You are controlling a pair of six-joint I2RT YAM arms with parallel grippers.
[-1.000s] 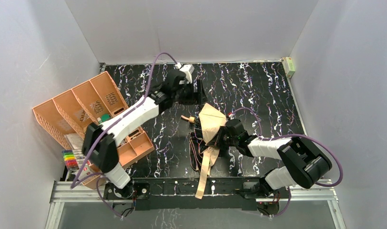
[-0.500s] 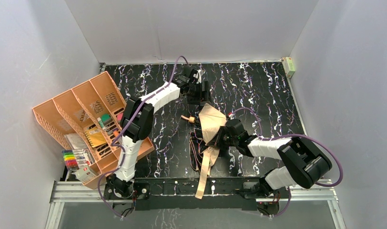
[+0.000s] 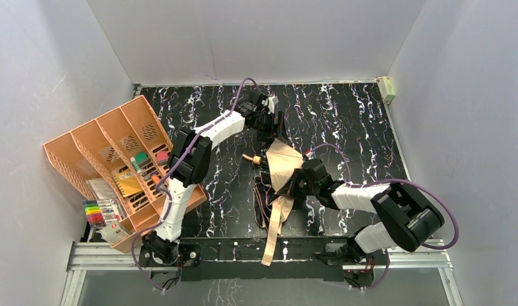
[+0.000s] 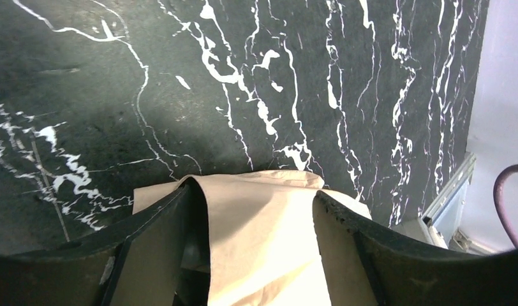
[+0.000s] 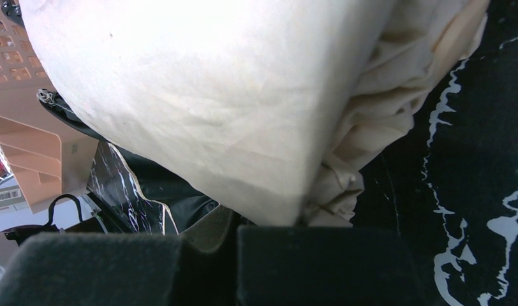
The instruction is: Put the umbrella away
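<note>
— Entry: umbrella [image 3: 283, 167]. Lying where?
— Lying mid-tabletop [image 3: 346, 115], with canopy half-collapsed and loose, trailing its strap [image 3: 271, 239] over the near edge.
— Left tool [image 3: 275, 129]?
— Standing wide, straddling the canopy's far edge, gripping nothing yet.
— Right tool [image 3: 295, 183]?
— Pressing shut against the canopy folds; pinching cloth or not, cannot tell.
— Progress?
— Judging early: gathering only beginning. Needing folding, strapping and stowing, possibly toward the orange organizer [image 3: 116, 131].

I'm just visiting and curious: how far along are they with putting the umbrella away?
Done: the umbrella is collapsed but loose on the table. In hand: right gripper pinches its fabric; left gripper, open, straddles the far edge. Left: bundling, fastening the trailing strap, stowing it.
</note>
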